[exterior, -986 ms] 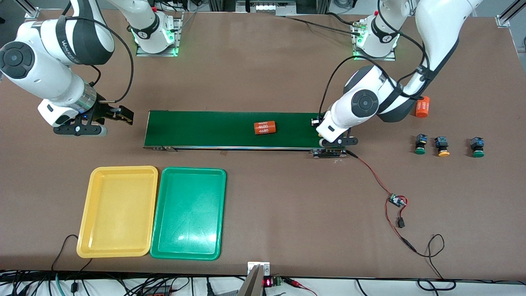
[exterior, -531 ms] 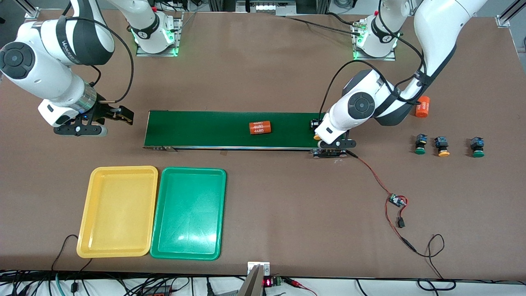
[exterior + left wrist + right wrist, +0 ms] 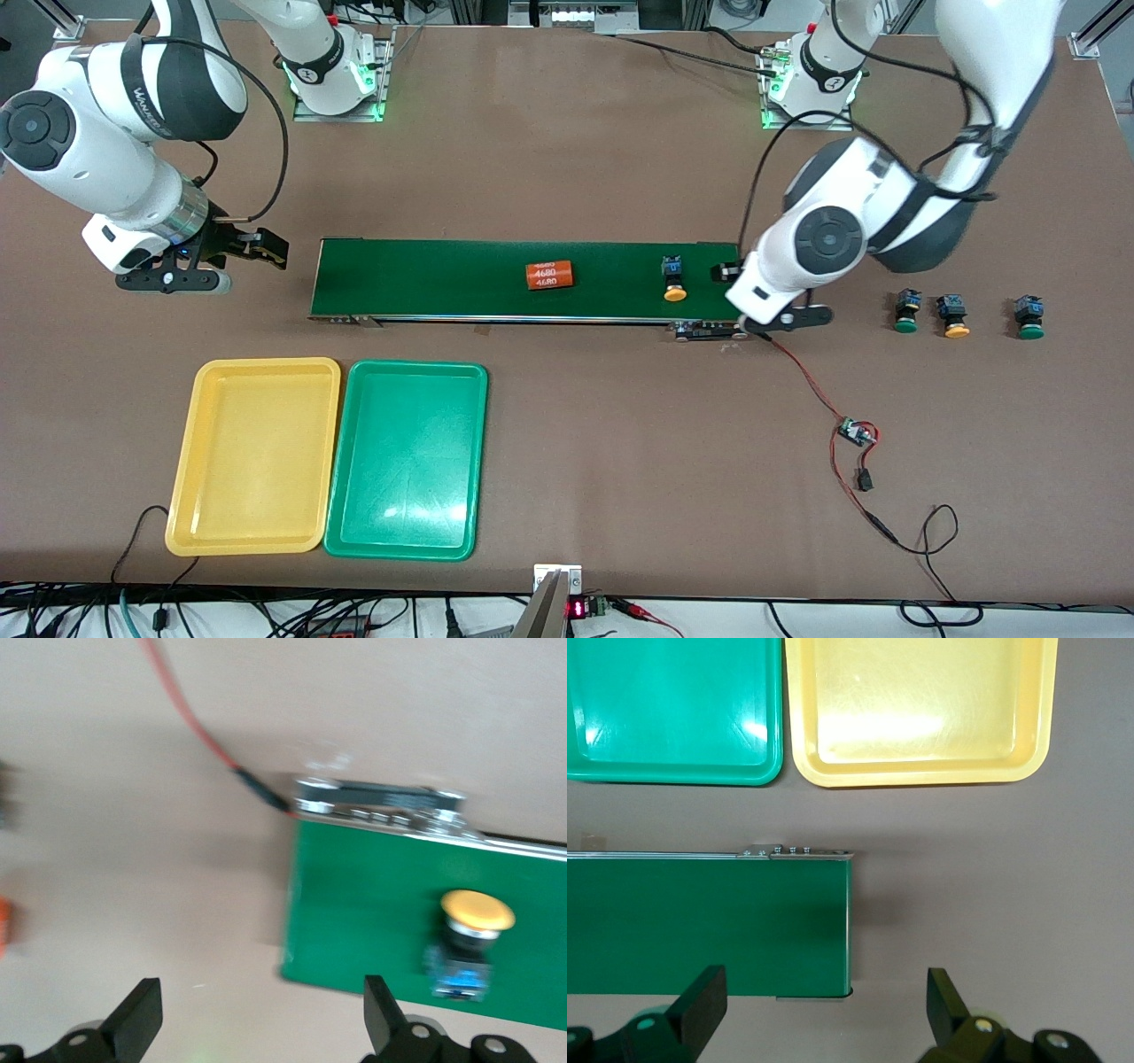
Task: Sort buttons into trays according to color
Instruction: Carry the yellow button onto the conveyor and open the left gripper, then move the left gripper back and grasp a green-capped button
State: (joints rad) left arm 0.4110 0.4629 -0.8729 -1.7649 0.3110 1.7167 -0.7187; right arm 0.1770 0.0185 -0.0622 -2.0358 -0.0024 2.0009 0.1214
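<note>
Right gripper (image 3: 232, 266) waits over bare table just off the right-arm end of the conveyor belt (image 3: 443, 279), fingers spread, nothing between them. Yellow tray (image 3: 257, 456) and green tray (image 3: 407, 461) touch side by side, nearer the front camera than the belt, both unfilled. Orange cylinder (image 3: 549, 275) lies mid-belt. Yellow-capped button (image 3: 674, 277) sits on the belt near its left-arm end, long axis across the belt, cap toward the front camera. Left gripper (image 3: 784, 317) hangs just off that belt end, fingers apart, empty; button lies toward the belt from it. Three more buttons (image 3: 955, 315) line up near the left-arm table edge. Right arm likely collects at its belt end; open room there.
</note>
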